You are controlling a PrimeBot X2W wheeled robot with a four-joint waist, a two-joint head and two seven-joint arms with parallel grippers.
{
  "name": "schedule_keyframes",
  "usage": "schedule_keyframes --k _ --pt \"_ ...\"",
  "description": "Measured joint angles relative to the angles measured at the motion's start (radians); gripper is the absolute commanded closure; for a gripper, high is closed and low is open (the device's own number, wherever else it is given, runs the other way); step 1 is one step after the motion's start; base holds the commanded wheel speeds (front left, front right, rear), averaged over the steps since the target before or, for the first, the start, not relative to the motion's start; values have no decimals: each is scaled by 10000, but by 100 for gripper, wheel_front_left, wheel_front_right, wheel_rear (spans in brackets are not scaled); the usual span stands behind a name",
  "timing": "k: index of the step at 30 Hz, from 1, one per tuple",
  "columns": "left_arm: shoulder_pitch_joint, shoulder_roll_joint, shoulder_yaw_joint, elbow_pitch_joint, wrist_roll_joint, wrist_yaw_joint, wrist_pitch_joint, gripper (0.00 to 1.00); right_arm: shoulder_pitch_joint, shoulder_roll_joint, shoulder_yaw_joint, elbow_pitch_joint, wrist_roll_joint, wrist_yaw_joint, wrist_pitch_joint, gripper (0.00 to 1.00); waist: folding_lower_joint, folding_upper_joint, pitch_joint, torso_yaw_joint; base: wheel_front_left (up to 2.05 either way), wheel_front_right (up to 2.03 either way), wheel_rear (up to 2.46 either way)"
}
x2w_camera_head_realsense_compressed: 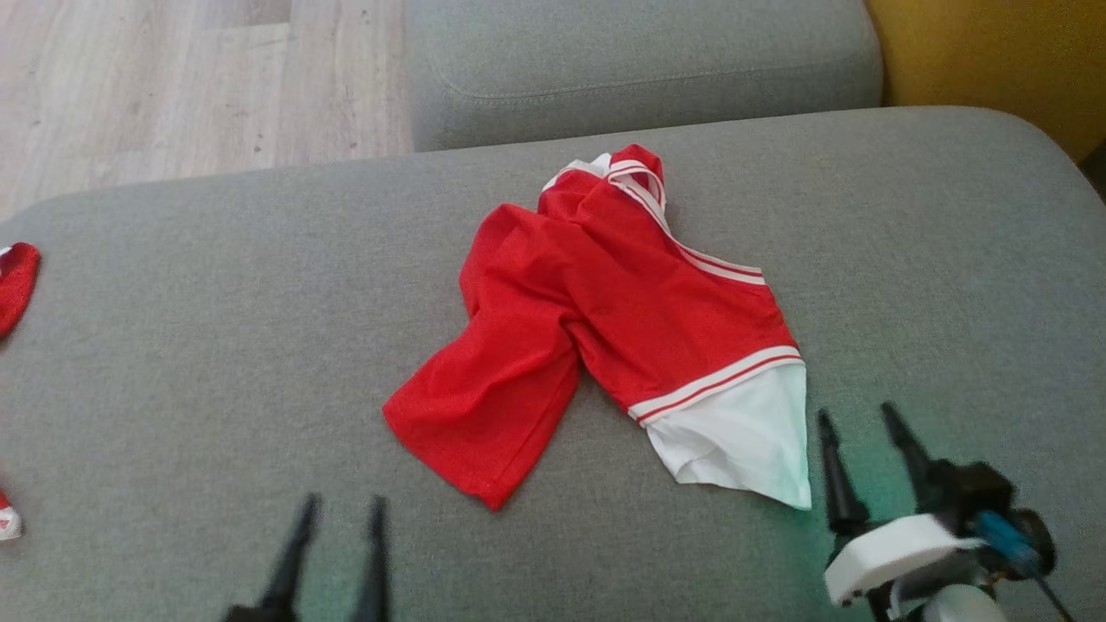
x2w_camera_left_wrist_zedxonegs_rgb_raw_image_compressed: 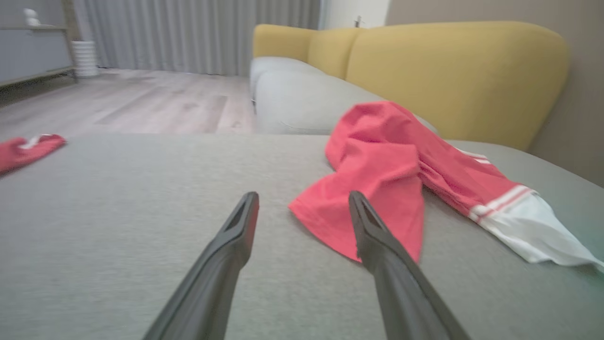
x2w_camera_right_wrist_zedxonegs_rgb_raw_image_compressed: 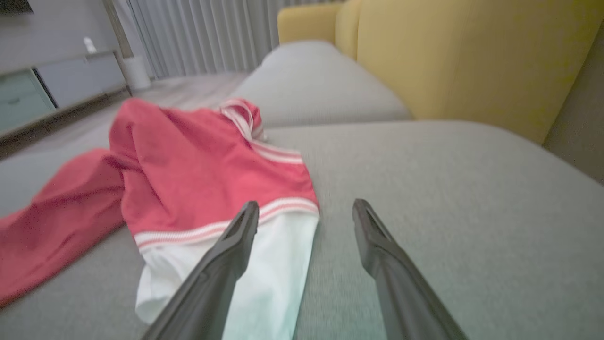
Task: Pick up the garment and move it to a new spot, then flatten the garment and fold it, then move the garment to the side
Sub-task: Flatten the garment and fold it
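Note:
A red garment with white striped trim and a white sleeve end lies crumpled on the grey sofa cushion. It also shows in the left wrist view as the garment and in the right wrist view as the garment. My left gripper stands open near the cushion's front, left of and below the red hem, holding nothing. My right gripper is open just right of the white sleeve end, apart from it. In the wrist views my left gripper and right gripper hover over the cushion.
Another red and white cloth lies at the cushion's far left edge. A second grey cushion sits behind, with a yellow backrest at the right. Wooden floor lies beyond the left side.

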Motion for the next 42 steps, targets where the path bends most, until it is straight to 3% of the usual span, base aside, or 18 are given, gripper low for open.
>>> schedule_keyframes --k 5,13,25,42 --pt "-741 -29 -1108 1106 140 -121 61 0 -221 8 282 458 -268 0 1425 0 0 0 210 -123 0 0 0" --pt "-2273 -56 -1852 2372 136 -119 899 0 -353 8 721 688 -242 0 2660 0 1 0 792 -305 0 0 0" --pt "-3040 -61 -2623 3300 -213 71 1114 0 -611 6 1043 533 -144 0 2792 0 1 0 1372 -486 0 0 0" --pt "-3489 -65 -2859 4115 -316 77 821 0 -787 6 1141 625 -33 0 2788 0 0 0 1559 -519 0 0 0"
